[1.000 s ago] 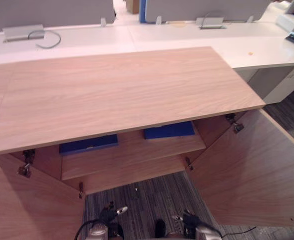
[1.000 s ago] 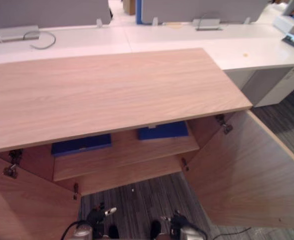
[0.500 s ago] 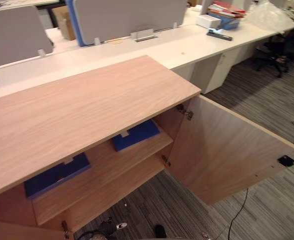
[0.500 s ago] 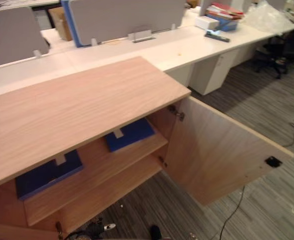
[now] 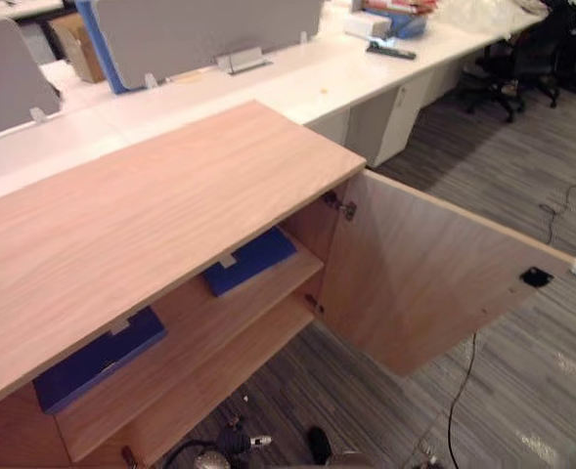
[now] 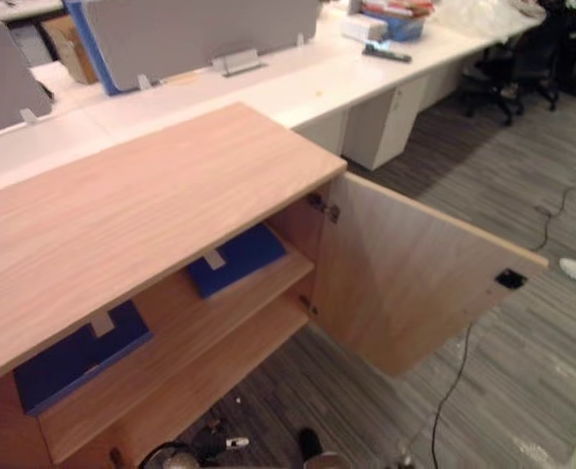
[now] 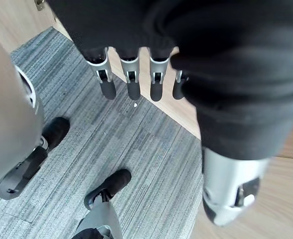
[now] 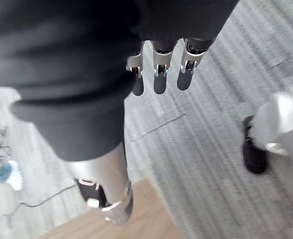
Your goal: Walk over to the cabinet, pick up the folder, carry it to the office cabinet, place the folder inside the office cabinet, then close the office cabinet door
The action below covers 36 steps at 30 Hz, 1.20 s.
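Your eye views show the wooden cabinet (image 5: 151, 195) with its door (image 5: 424, 283) open. A blue folder (image 5: 250, 260) and a second blue folder (image 5: 97, 359) lie on its top shelf. Your wrist views show the left hand (image 7: 132, 82) and right hand (image 8: 158, 67) above grey carpet (image 7: 136, 149), fingers straight, holding nothing. The camera has turned right since before; the folders lie where they were.

Grey striped carpet (image 5: 522, 391) lies beside a long white desk (image 5: 297, 88) with grey screens (image 5: 199, 34).
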Tool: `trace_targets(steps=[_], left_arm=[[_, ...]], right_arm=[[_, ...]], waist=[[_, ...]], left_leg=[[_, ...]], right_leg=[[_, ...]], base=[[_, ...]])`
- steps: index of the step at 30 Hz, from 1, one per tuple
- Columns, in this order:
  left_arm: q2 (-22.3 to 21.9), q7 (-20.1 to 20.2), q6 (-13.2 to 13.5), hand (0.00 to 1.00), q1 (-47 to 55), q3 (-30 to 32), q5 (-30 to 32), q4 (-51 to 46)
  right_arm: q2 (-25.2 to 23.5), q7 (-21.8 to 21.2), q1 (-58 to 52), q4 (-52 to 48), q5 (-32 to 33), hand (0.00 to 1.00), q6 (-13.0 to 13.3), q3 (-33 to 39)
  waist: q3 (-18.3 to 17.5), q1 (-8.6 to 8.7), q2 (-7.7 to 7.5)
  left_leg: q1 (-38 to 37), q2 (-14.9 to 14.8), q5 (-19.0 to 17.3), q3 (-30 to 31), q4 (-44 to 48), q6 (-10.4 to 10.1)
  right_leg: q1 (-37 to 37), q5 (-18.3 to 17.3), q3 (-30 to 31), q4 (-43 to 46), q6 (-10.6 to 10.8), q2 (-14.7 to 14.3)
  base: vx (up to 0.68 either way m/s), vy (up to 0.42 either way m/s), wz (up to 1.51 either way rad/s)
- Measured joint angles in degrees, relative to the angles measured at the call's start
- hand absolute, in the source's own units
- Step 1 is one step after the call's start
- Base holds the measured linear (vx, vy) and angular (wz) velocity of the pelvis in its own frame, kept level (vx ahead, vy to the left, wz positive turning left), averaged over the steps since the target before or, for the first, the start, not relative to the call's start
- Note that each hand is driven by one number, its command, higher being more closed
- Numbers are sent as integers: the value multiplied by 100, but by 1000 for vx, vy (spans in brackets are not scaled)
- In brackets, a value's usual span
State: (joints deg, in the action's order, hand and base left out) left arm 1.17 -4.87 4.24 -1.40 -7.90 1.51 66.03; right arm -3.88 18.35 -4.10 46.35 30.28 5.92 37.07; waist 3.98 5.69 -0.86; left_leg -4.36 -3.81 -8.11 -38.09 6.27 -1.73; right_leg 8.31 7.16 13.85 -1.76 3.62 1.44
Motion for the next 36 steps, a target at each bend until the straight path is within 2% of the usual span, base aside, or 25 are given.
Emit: trace_targets(steps=[1,2,3,4,5,6,7,8,10,12,13,15,16,21,26,28,35,36], left_arm=[[-68,-6,-2,0,14,185,-1,-41],[-107,-18,-2,0,25,381,0,-116],[-102,-38,-7,0,39,522,-3,-185],[-97,-47,-10,0,92,665,-6,-246],[-107,-48,-12,0,136,718,-7,-321],[-110,-49,-22,0,173,718,-27,-364],[-104,-50,-32,0,194,715,-42,-350],[-121,-60,-41,0,154,750,-93,-340],[-235,-63,-40,0,153,831,-104,-339],[-299,-66,-35,0,155,831,-102,-321],[-264,-90,-20,0,143,863,-103,-339],[-123,-103,-23,0,118,930,-102,-368],[-37,-118,-21,0,139,995,-105,-401],[210,-162,-28,0,314,1073,-236,-489],[195,-122,-21,0,368,947,-233,-657],[198,-81,-16,0,382,915,-233,-722],[316,-15,15,0,498,887,-287,-722],[320,-10,20,0,516,890,-287,-722]], right_arm=[[11,90,16,-474,-38,0,48,-114],[19,175,74,-864,-139,0,120,-235],[23,231,176,-1117,-292,0,170,-378],[18,303,209,-1413,-446,0,204,-531],[23,379,196,-1716,-724,0,230,-669],[28,393,194,-1837,-875,0,231,-730],[32,399,185,-1996,-1171,0,231,-779],[167,399,295,-2015,-1468,0,200,-794],[389,367,374,-2031,-1820,0,161,-801],[749,315,485,-2120,-2123,0,124,-799],[915,228,537,-2267,-2280,0,97,-807],[1124,83,606,-2399,-2463,0,97,-939],[1246,-13,641,-2398,-2487,0,97,-1032],[1725,-330,1050,-2151,-2473,0,97,-1482],[2329,-530,1708,-1829,-2463,0,109,-2007],[2653,-603,2182,-1571,-2441,0,163,-2332],[3090,-1030,3070,-950,-2220,0,232,-3155],[3097,-989,3135,-880,-2171,0,229,-3197]], waist=[[12,-41,112],[64,-131,223],[84,-219,259],[119,-297,246],[118,-318,227],[102,-314,200],[68,-279,145],[97,-274,191],[139,-278,251],[141,-294,316],[143,-348,283],[190,-325,196],[185,-342,129],[180,-364,112],[179,-385,115],[178,-413,118],[201,-536,174],[201,-537,179]], left_leg=[[39,-87,-11,-300,15,12],[25,-245,2,-622,12,11],[-7,-369,14,-922,15,-7],[-119,-451,26,-1234,7,-27],[-261,-488,32,-1498,44,-36],[-304,-513,27,-1570,94,-38],[-329,-597,-16,-1599,283,-70],[-259,-831,-76,-1513,572,-162],[-192,-932,-95,-1329,679,-202],[-173,-748,104,-867,144,-201],[-253,-692,251,-856,-5,-286],[-277,-648,289,-853,-53,-345],[-261,-662,304,-882,-47,-365],[-189,-674,463,-837,-234,-425],[-146,-576,566,-623,-409,-391],[-46,-491,574,-494,-417,-377],[101,-346,572,-36,-386,-306],[127,-339,573,5,-376,-299]], right_leg=[[146,-212,-776,31,-309,100],[268,-297,-1874,116,-415,229],[333,-300,-3144,218,-421,399],[248,-297,-4573,433,-448,672],[40,-368,-5650,747,-555,1020],[-60,-363,-5887,872,-560,1162],[-233,-223,-5945,1036,-662,1358],[-212,-208,-5786,1132,-498,1238],[-195,-245,-5617,1212,-548,1172],[-182,-261,-5336,1227,-533,1116],[-173,-316,-5125,1143,-434,1052],[-337,-258,-4894,740,-259,923],[-370,-129,-4810,448,-241,808],[-363,-41,-4763,205,-291,652],[-349,-1,-4818,160,-307,672],[-342,147,-4836,-18,-304,683],[-424,318,-5007,-174,-265,826],[-436,331,-5040,-189,-262,838]], base=[[-136,9,-150],[-80,26,-165],[-35,54,-178],[55,51,-168],[105,34,-120],[207,-10,-84],[233,-77,-50],[191,-77,-38],[130,-118,-19],[60,-51,-24],[-18,4,-25],[-41,-17,-13],[-51,-45,-16],[-14,-70,-5],[-32,-32,11],[-55,3,11],[-54,16,18],[-70,6,29]])
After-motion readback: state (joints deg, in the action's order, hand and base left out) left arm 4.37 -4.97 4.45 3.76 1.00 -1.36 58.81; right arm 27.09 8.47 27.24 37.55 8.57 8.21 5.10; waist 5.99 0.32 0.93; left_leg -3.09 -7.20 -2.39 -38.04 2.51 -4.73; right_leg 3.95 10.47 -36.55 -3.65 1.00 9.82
